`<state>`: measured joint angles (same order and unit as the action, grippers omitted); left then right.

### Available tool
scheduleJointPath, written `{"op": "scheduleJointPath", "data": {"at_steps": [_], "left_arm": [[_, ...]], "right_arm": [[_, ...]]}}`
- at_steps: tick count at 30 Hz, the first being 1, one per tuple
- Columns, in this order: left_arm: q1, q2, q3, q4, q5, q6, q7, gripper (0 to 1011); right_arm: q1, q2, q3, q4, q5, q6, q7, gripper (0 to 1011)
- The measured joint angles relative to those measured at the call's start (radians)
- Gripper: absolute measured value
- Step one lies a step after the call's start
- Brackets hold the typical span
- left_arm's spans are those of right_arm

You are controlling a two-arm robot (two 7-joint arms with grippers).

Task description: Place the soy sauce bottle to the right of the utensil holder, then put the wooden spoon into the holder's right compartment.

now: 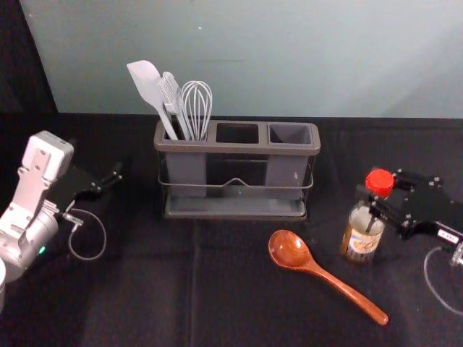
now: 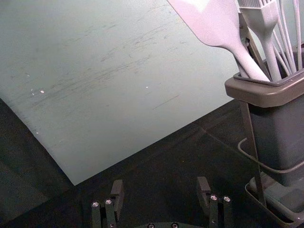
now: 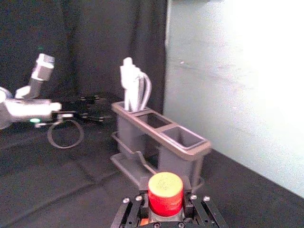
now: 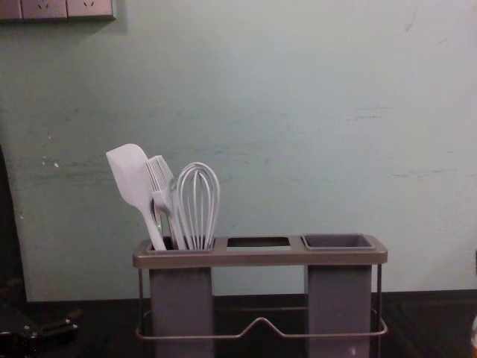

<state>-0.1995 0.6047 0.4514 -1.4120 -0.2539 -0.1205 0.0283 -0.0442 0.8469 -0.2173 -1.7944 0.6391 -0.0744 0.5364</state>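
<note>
Desk (image 1: 145, 289) carries utensil holder (image 1: 235, 147), ahead and left of right gripper (image 1: 370, 203); left arm nearer. Left gripper (image 1: 108, 181) idle left of holder, jaws wide. Right jaws closed round upper part of soy sauce bottle (image 1: 360, 242), long axis near upright; bottle right of holder, likely needs forward shift. Wooden spoon (image 1: 318, 272) lies left of bottle, bowl toward holder

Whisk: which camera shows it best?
The chest view: the whisk stands large, its wires distinct. The head view shows it smaller; the left wrist view cuts it off; the right wrist view shows it overlapping other utensils.
</note>
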Motion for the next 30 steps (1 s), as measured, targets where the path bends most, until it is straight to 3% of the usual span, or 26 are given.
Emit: {"op": "scheduleJointPath", "data": {"at_steps": [8,17,30], "left_arm": [[0.000,0.000,0.000,0.000,0.000,0.000,0.000,1005],[0.000,0.000,0.000,0.000,0.000,0.000,0.000,1005],[0.000,0.000,0.000,0.000,0.000,0.000,0.000,1005]], "right_arm": [[0.053,-0.077,0.002,0.091,-0.061,-0.047,-0.033,383],[0.134,-0.157,-0.013,0.174,-0.092,-0.057,-0.032,383],[0.231,-0.249,-0.044,0.293,-0.114,-0.017,-0.009,383]]}}
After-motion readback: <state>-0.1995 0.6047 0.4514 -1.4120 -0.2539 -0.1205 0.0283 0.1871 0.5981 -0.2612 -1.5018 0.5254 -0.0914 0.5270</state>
